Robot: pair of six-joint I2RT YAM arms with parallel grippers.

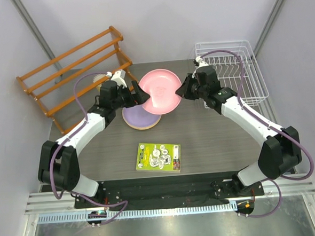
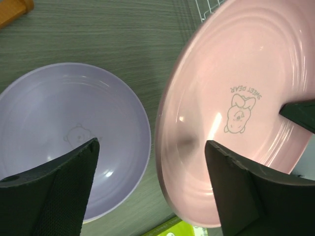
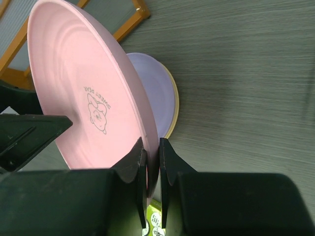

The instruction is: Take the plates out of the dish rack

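pink plate (image 2: 236, 59) printed "SWEET BEAR", apparently, above bear outline, booklet (image 1: 158, 157) print illegible

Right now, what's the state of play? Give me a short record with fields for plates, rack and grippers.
pink plate: tilted, held clear of the table
right gripper: shut on the pink plate's rim
left gripper: open, straddling the opposite rim
purple plate: on the table, atop the orange-yellow plate
dish rack: far right, no plates seen inside
booklet: flat on the table, near side
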